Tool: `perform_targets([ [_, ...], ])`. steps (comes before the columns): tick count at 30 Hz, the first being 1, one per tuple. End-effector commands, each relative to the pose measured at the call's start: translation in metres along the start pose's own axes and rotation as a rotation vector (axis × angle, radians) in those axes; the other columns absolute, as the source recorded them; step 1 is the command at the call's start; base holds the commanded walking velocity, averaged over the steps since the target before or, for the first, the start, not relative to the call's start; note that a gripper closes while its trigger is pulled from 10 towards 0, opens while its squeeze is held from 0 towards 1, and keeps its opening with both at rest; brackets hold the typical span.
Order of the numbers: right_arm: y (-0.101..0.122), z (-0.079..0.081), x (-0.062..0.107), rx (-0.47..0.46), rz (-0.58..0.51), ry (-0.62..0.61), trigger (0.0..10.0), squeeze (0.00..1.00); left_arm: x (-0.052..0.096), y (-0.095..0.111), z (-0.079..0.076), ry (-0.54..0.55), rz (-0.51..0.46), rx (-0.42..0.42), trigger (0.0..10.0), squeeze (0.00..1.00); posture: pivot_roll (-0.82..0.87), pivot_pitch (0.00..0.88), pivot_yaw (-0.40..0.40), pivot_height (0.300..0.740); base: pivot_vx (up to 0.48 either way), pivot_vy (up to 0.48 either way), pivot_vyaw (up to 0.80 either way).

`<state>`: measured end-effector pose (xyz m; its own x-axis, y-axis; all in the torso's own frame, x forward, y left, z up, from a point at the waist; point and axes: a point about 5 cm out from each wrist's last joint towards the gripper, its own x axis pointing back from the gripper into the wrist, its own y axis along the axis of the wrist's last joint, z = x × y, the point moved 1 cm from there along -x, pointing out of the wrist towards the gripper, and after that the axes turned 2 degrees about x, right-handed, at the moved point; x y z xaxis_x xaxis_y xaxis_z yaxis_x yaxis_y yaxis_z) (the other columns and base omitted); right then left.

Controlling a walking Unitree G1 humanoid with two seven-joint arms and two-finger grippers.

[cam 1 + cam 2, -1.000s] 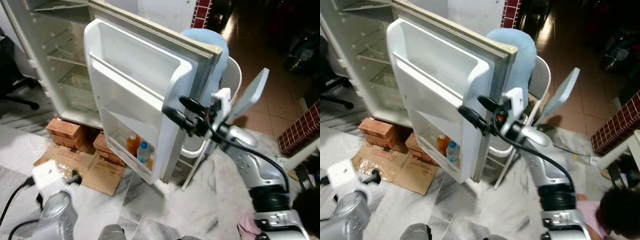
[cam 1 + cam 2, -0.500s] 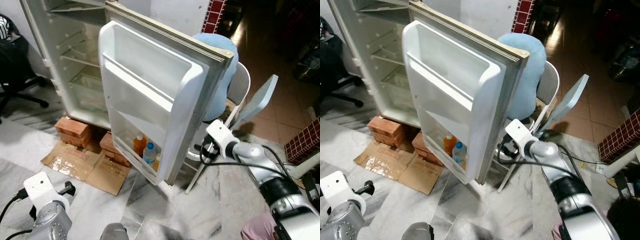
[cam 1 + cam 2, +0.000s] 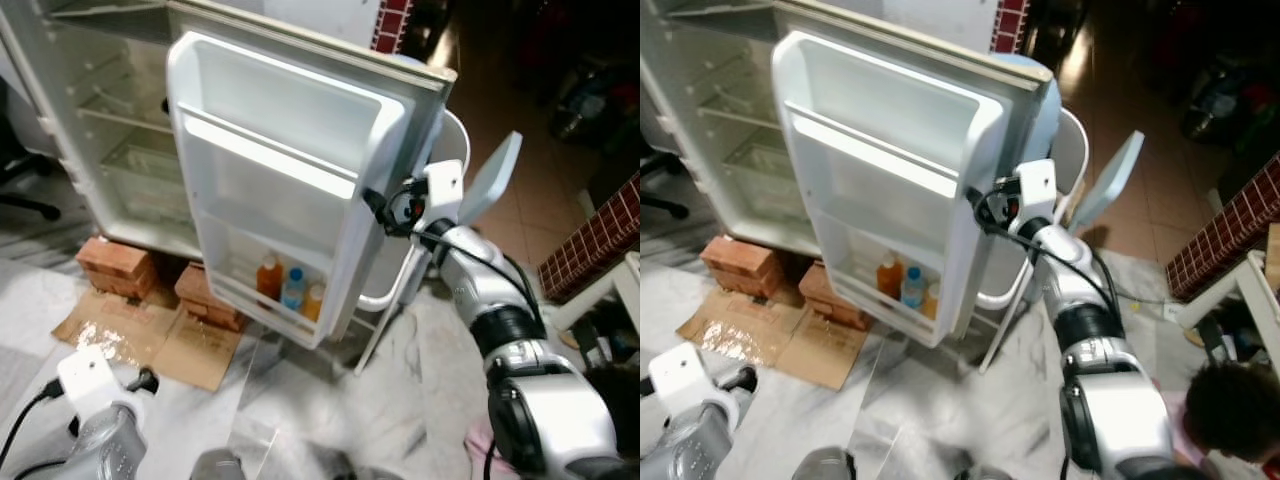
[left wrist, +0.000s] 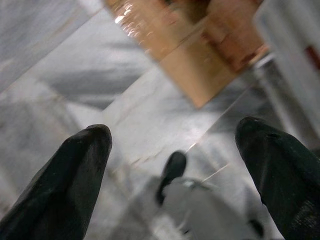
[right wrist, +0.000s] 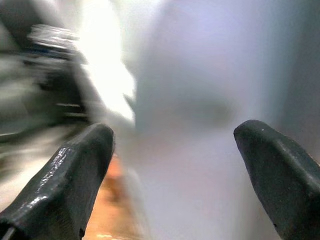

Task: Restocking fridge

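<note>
Standing wide open, fridge door [image 3: 290, 180] upright, right gripper [image 3: 385, 208] at its edge

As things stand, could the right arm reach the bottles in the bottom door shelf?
Probably not directly: the right gripper sits open at the fridge door outer edge, and the bottles sit on the inner side, low down.

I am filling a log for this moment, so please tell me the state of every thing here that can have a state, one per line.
Fridge door: wide open.
Fridge shelves: bare.
Upper door bins: empty.
Bottom door bin: holds bottles.
Bottles: upright.
Cardboard: flat on floor.
Right end effector: open, at door edge.
Left end effector: open, well above floor.
</note>
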<state>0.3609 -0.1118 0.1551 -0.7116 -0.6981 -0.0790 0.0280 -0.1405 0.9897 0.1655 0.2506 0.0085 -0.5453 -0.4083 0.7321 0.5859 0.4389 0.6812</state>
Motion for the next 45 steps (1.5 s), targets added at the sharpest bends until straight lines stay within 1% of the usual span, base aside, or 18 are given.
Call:
perform_targets([
  [1, 0.004, 0.022, 0.005, -0.035, 0.006, 0.228, 10.0, 0.0, -0.003, -0.012, 0.008, -0.01, 0.043, -0.035, 10.0, 0.0, 0.18, 0.0, -0.09, 0.74, 0.0, 0.0, 0.0],
  [3, -0.002, 0.025, 0.013, -0.039, 0.041, 0.277, 10.0, 0.0, -0.005, -0.017, 0.011, -0.022, 0.066, -0.058, 10.0, 0.0, 0.18, 0.0, -0.09, 0.74, 0.0, 0.0, 0.0],
  [7, -0.052, 0.013, 0.055, 0.066, 0.355, 0.356, 10.0, 0.0, -0.01, -0.032, 0.021, -0.051, 0.087, -0.205, 10.0, 0.0, 0.18, 0.0, -0.092, 0.74, 0.0, 0.0, 0.0],
  [8, -0.052, 0.013, 0.055, 0.066, 0.355, 0.356, 10.0, 0.0, -0.01, -0.032, 0.021, -0.051, 0.087, -0.205, 10.0, 0.0, 0.18, 0.0, -0.092, 0.74, 0.0, 0.0, 0.0],
  [13, -0.074, -0.009, 0.075, 0.218, 0.559, 0.275, 10.0, 0.0, -0.02, -0.032, 0.039, -0.011, -0.034, -0.39, 10.0, 0.0, 0.19, 0.0, -0.101, 0.74, 0.0, 0.0, 0.0],
  [18, -0.084, -0.041, 0.083, 0.485, 0.814, 0.089, 10.0, 0.0, -0.024, -0.027, 0.045, 0.013, -0.099, -0.427, 10.0, 0.0, 0.2, 0.0, -0.112, 0.74, 0.0, 0.0, 0.0],
  [23, -0.078, -0.06, 0.079, 0.615, 0.862, -0.066, 10.0, 0.0, -0.027, -0.025, 0.037, -0.02, -0.131, -0.456, 10.0, 0.0, 0.2, 0.0, -0.11, 0.74, 0.0, 0.0, 0.0],
  [24, -0.068, -0.069, 0.073, 0.698, 0.841, -0.174, 10.0, 0.0, -0.029, -0.026, 0.035, -0.025, -0.13, -0.462, 10.0, 0.0, 0.2, 0.0, -0.107, 0.74, 0.0, 0.0, 0.0],
  [26, -0.054, -0.075, 0.061, 0.728, 0.761, -0.288, 10.0, 0.0, -0.031, -0.029, 0.035, -0.028, -0.121, -0.465, 10.0, 0.0, 0.2, 0.0, -0.107, 0.74, 0.0, 0.0, 0.0],
  [27, -0.034, -0.077, 0.046, 0.725, 0.628, -0.396, 10.0, 0.0, -0.032, -0.033, 0.037, -0.028, -0.099, -0.463, 10.0, 0.0, 0.2, 0.0, -0.107, 0.74, 0.0, 0.0, 0.0],
  [30, -0.002, -0.072, 0.017, 0.373, 0.293, -0.559, 10.0, 0.0, -0.035, -0.042, 0.044, -0.015, -0.046, -0.434, 10.0, 0.0, 0.21, 0.0, -0.106, 0.74, 0.0, 0.0, 0.0],
  [31, 0.011, -0.062, 0.002, 0.176, 0.142, -0.525, 10.0, 0.0, -0.036, -0.045, 0.047, -0.009, -0.031, -0.435, 10.0, 0.0, 0.2, 0.0, -0.105, 0.74, 0.0, 0.0, 0.0],
  [33, 0.024, -0.045, -0.016, 0.039, 0.011, -0.406, 10.0, 0.0, -0.038, -0.046, 0.049, -0.009, -0.028, -0.441, 10.0, 0.0, 0.2, 0.0, -0.106, 0.74, 0.0, 0.0, 0.0],
  [35, 0.027, -0.04, -0.02, 0.005, -0.015, -0.371, 10.0, 0.0, -0.039, -0.046, 0.049, -0.011, -0.028, -0.445, 10.0, 0.0, 0.2, 0.0, -0.106, 0.74, 0.0, 0.0, 0.0],
  [36, 0.04, -0.008, -0.035, -0.112, -0.102, -0.125, 10.0, 0.0, -0.04, -0.045, 0.049, -0.015, -0.033, -0.464, 10.0, 0.0, 0.2, 0.0, -0.105, 0.74, 0.0, 0.0, 0.0],
  [37, 0.044, 0.004, -0.037, -0.139, -0.125, -0.041, 10.0, 0.0, -0.041, -0.045, 0.049, -0.017, -0.035, -0.47, 10.0, 0.0, 0.2, 0.0, -0.104, 0.74, 0.0, 0.0, 0.0],
  [40, 0.056, 0.062, -0.019, -0.163, -0.142, 0.406, 10.0, 0.0, -0.044, -0.043, 0.048, -0.024, -0.045, -0.494, 10.0, 0.0, 0.2, 0.0, -0.103, 0.74, 0.0, 0.0, 0.0],
  [45, 0.063, 0.079, 0.009, -0.207, -0.134, 0.607, 10.0, 0.0, -0.048, -0.044, 0.048, -0.027, -0.041, -0.487, 10.0, 0.0, 0.19, 0.0, -0.103, 0.74, 0.0, 0.0, 0.0],
])
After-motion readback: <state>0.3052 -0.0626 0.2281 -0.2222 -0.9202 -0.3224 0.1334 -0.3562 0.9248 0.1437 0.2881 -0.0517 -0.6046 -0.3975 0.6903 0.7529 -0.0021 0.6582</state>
